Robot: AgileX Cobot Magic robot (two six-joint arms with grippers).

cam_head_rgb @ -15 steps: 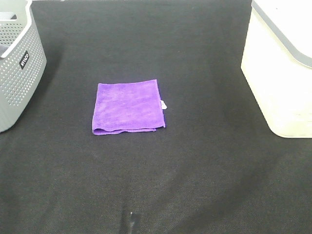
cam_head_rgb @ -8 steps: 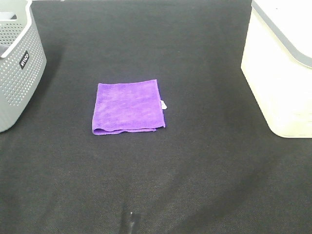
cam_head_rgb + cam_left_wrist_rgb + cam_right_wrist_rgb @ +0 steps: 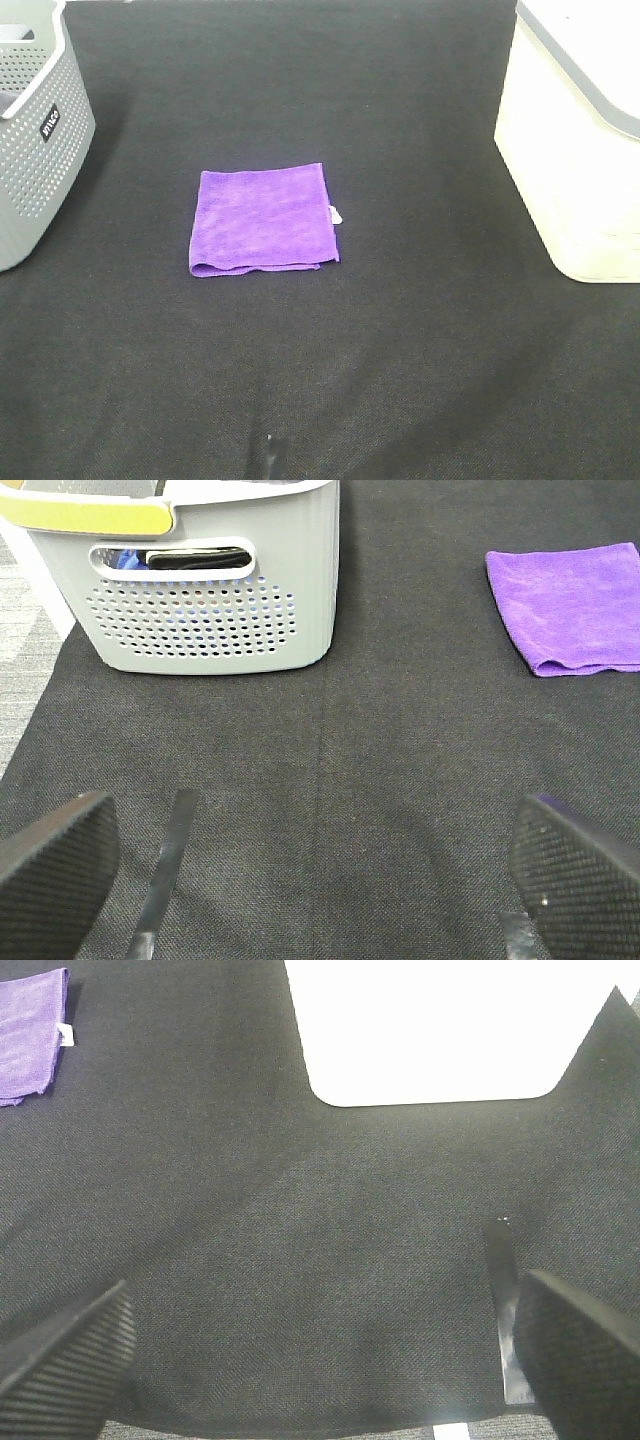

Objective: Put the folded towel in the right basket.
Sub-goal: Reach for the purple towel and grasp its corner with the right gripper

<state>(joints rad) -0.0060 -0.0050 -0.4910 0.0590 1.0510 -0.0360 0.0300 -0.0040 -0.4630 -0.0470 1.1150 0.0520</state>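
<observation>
A folded purple towel [image 3: 263, 221] lies flat on the black table mat, left of centre, with a small white tag on its right edge. It also shows in the left wrist view [image 3: 570, 606] and in the right wrist view [image 3: 30, 1032]. The right basket [image 3: 575, 130] is white and stands at the right edge; it also shows in the right wrist view [image 3: 440, 1025]. Neither arm shows in the exterior high view. My left gripper [image 3: 315, 865] is open and empty over the mat. My right gripper [image 3: 320, 1350] is open and empty, near the mat's front edge.
A grey perforated basket [image 3: 35, 130] stands at the left edge; in the left wrist view [image 3: 200, 580] dark items lie inside it. The black mat [image 3: 400, 350] covers the table between the baskets.
</observation>
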